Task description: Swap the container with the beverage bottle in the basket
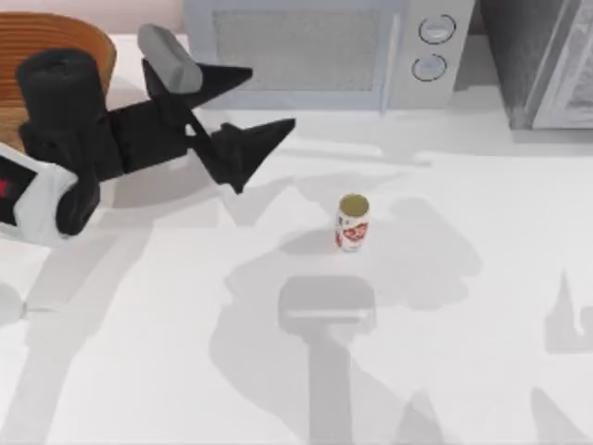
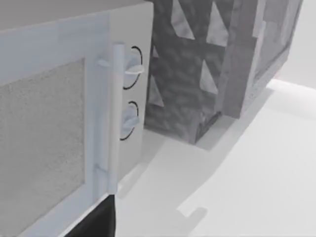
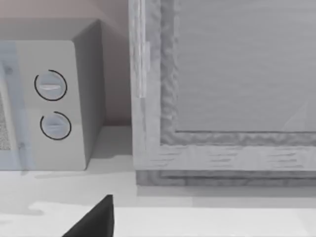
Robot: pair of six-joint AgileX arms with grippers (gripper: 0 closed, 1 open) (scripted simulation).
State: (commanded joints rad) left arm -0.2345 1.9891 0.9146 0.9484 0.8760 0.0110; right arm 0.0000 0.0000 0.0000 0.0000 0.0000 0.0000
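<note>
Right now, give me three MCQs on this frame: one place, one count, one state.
1. Where is the beverage bottle?
A. in the basket
B. on the table
C. inside the microwave

2. How many round dials does the microwave have?
A. one
B. two
C. four

3. How are the left tool's fingers?
A. spread open
B. shut on the bottle
C. shut on the basket rim

Answers: 1 B, it stands alone mid-table; 2 B, two dials stacked beside the door; 3 A, the fingers are spread with nothing between.
</note>
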